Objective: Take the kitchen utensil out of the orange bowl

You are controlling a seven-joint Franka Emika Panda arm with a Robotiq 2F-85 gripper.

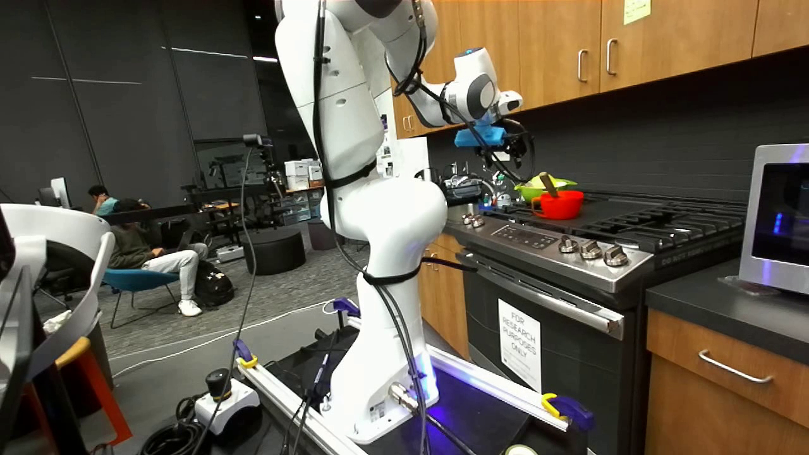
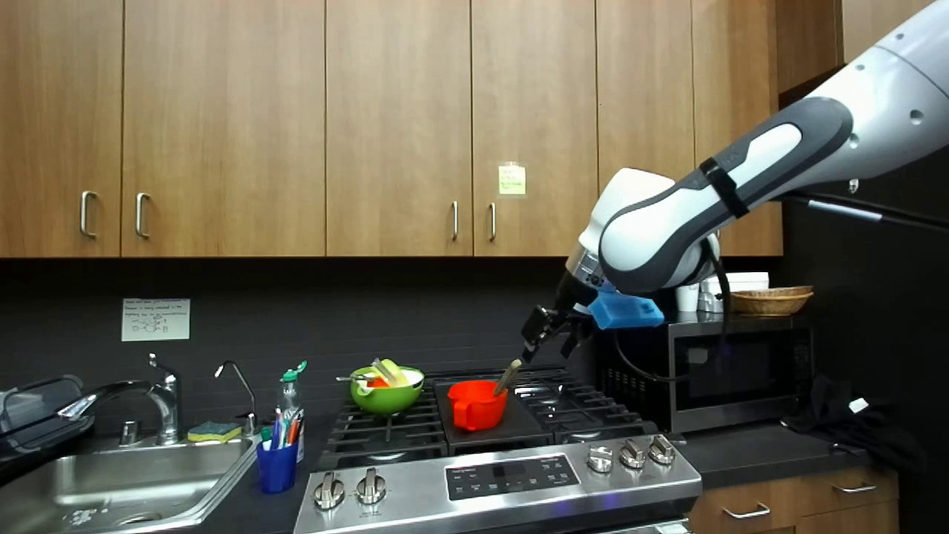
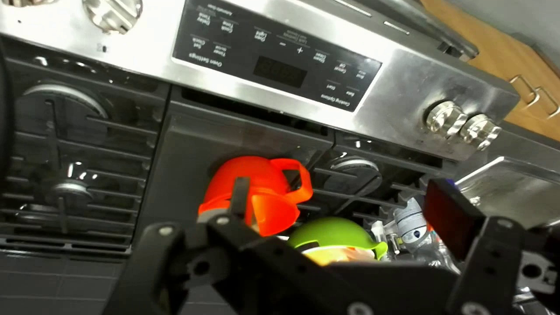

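The orange bowl (image 2: 479, 411), bright red-orange with a handle, stands on the middle plate of the stove. It also shows in an exterior view (image 1: 564, 206) and in the wrist view (image 3: 245, 173). A brown kitchen utensil (image 2: 507, 376) leans in it, its handle sticking up over the rim; it also shows in an exterior view (image 1: 548, 184). In the wrist view a gripper finger covers most of it. My gripper (image 2: 549, 350) is above the stove, up and to one side of the bowl. Its fingers are wide apart with nothing between them, as the wrist view shows (image 3: 343, 203).
A green bowl (image 2: 387, 399) holding several items stands beside the orange bowl. Stove grates (image 2: 586, 415) lie on both sides. A microwave (image 2: 741, 371) stands beyond the stove, below wooden wall cabinets (image 2: 400, 126). A sink (image 2: 148, 482) and a blue cup (image 2: 276, 467) are at the opposite side.
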